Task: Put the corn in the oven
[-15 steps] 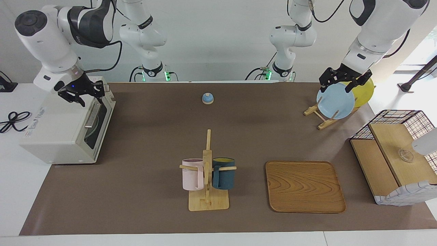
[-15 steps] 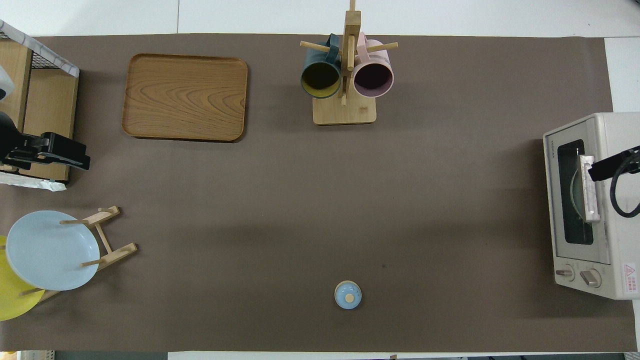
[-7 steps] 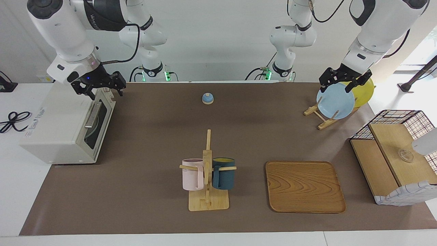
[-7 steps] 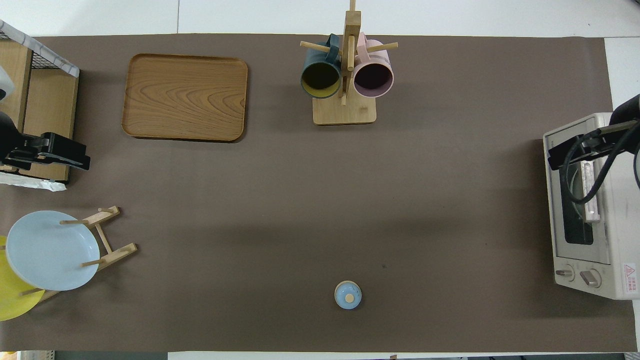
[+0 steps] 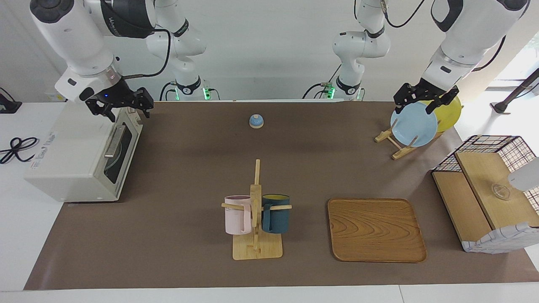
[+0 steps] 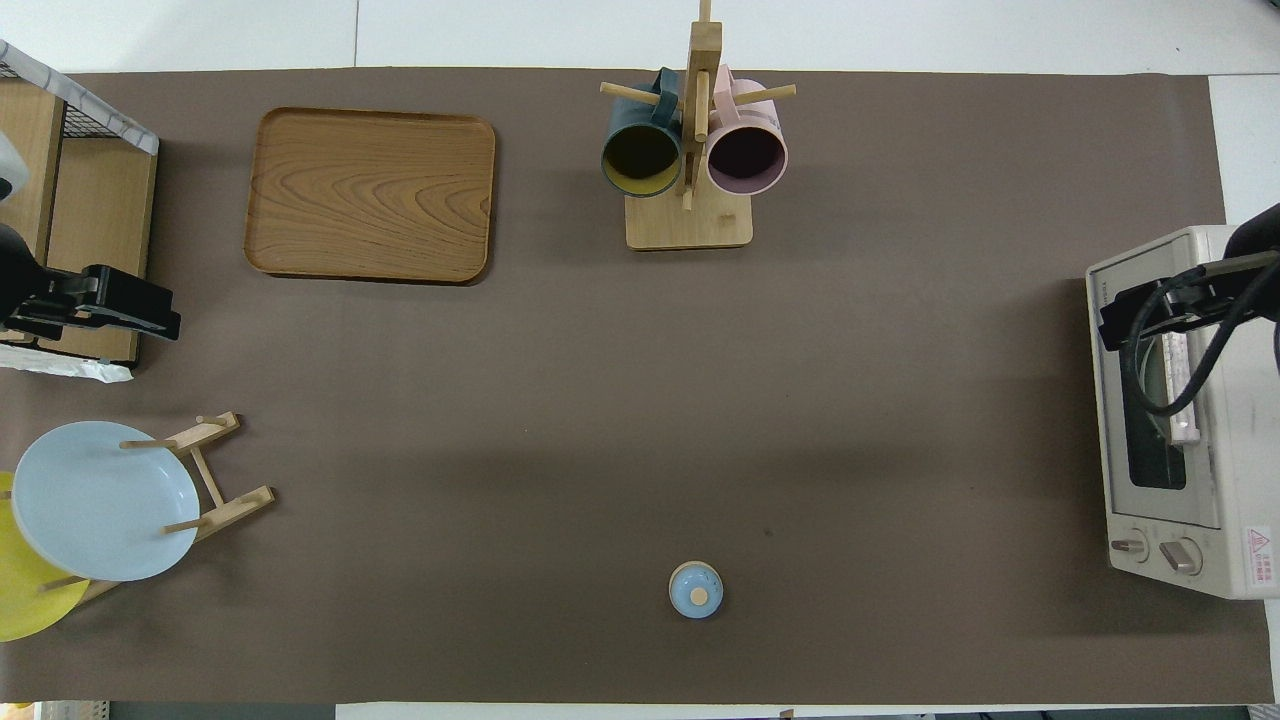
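no corn visible anywhere and the oven (image 5: 82, 155) at 9 o'clock looks closed, so I'd ease the right gripper (image 5: 120, 105), fingers apart and empty above it, clear; left gripper (image 5: 425, 101) waits spread over the plate rack (image 5: 398, 141).

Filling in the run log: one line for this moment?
oven door shut | corn not visible | right claw above oven, empty | left claw waiting over plate rack
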`<state>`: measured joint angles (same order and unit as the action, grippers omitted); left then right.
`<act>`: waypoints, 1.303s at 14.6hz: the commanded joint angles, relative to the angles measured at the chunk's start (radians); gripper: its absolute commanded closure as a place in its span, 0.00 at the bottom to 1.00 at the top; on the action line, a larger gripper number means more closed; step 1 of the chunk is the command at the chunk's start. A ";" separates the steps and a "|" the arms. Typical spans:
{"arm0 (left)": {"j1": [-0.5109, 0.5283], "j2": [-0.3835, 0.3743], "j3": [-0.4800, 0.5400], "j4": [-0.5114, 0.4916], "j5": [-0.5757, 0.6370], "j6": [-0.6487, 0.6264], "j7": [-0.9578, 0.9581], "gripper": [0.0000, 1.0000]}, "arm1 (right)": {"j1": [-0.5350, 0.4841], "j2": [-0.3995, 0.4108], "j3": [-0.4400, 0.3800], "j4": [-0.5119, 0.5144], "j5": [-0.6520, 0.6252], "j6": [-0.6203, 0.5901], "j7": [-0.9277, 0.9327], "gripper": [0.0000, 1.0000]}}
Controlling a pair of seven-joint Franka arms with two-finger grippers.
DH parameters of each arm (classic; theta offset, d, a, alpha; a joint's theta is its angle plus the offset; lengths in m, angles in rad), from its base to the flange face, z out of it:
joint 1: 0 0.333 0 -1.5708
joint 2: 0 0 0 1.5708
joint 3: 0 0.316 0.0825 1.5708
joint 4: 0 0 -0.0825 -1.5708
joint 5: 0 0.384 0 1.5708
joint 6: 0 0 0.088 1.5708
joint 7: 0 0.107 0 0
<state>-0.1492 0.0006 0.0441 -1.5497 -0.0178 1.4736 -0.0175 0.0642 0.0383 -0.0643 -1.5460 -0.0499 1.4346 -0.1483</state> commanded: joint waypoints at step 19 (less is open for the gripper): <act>0.000 -0.027 0.000 -0.026 0.012 -0.007 0.002 0.00 | -0.012 -0.040 -0.009 -0.063 0.025 0.044 0.047 0.00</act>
<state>-0.1492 0.0006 0.0441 -1.5497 -0.0178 1.4735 -0.0175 0.0529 0.0211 -0.0704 -1.5797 -0.0494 1.4558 -0.1215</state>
